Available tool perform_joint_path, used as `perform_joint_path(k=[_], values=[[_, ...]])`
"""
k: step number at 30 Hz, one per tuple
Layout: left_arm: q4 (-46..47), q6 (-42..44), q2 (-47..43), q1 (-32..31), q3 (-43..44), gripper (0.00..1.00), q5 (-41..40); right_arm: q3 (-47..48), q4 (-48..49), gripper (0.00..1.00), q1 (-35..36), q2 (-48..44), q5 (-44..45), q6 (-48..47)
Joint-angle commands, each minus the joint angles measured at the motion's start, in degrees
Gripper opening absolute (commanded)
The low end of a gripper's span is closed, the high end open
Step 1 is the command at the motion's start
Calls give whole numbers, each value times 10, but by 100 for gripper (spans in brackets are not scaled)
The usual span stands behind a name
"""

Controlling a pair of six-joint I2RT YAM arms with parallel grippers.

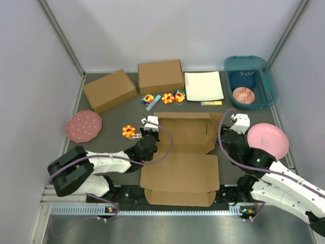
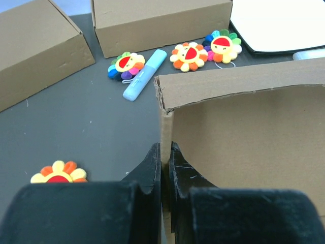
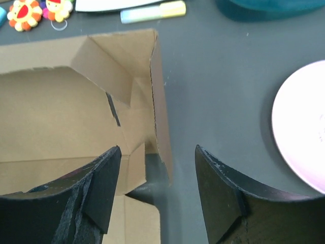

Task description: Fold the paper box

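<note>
Two side walls are raised, so the fold looks roughly half done.

Top external: the plain brown corrugated-cardboard paper box (image 1: 180,173) lies at the middle of the dark table's (image 1: 109,119) near edge. Its far half is a tray with the back wall and side walls raised. The big near panel with its edge flaps lies flat, not folded over. The left gripper (image 1: 150,124) is at the tray's left wall and the right gripper (image 1: 236,121) at its right wall.

Left wrist: the left gripper (image 2: 165,152) is clenched on the thin top edge of the upright left wall, with the back wall of the paper box (image 2: 244,132) standing beyond.

Right wrist: the right gripper (image 3: 157,150) is spread and released, straddling the right wall of the paper box (image 3: 160,117) with no finger touching it. The corner tab inside leans loose and is not tucked.

Left to do, as I judge it: lock both side walls, tuck the corners, close the near panel over as a lid and seat its flaps.
</note>
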Motion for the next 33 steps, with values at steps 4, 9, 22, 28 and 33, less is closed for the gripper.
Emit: perform_joint_path(k=[4, 9, 22, 28, 33], values=[[-58, -23, -13, -1, -5, 0, 21, -43, 12, 60, -13, 9, -26, 73], [-62, -18, -12, -1, -5, 0, 26, -57, 63, 60, -46, 32, -43, 47], [-10, -9, -26, -1, -30, 0, 31, -79, 142, 13, -123, 57, -190, 1], [37, 10, -15, -2, -33, 0, 25, -67, 128, 0, -123, 8, -256, 5], [58, 40, -9, -11, -28, 0, 4, -41, 108, 0, -123, 13, -303, 7]])
